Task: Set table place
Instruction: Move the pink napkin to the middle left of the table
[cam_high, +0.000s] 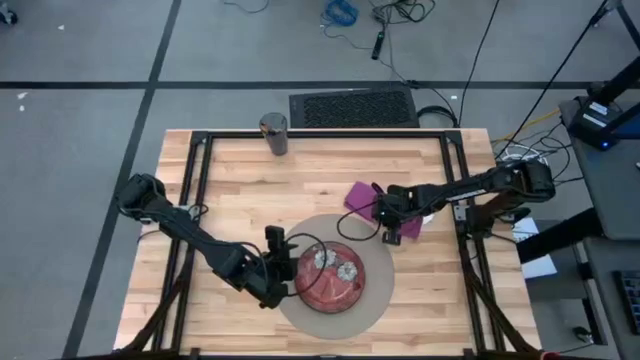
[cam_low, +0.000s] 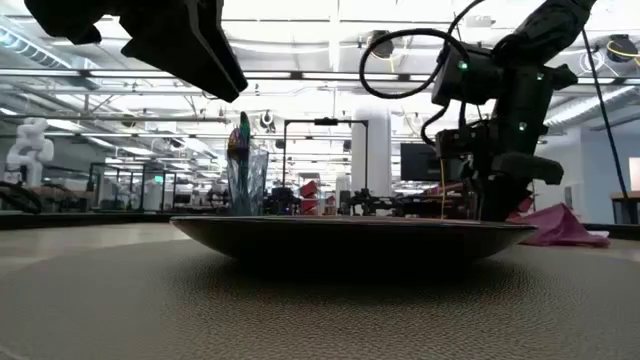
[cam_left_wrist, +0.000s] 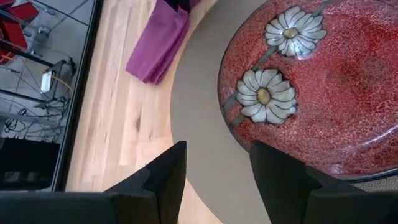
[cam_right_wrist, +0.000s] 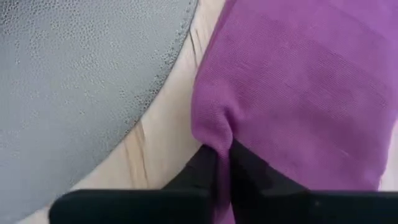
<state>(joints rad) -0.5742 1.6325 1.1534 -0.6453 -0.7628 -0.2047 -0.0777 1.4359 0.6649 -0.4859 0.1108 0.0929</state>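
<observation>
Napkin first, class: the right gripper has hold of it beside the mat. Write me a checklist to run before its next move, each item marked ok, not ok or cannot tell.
1. Right gripper shut on the napkin: ok, a fold is pinched between its fingers.
2. Napkin clear of the mat: ok, bare table shows between them.
3. Plate on the mat: ok.
4. Left gripper out of the way: ok, it is open over the mat at the plate's rim, away from the napkin.
5. Cup clear of the path: ok, it stands at the table's far edge.
6. Napkin lifted off the table: cannot tell.
</observation>
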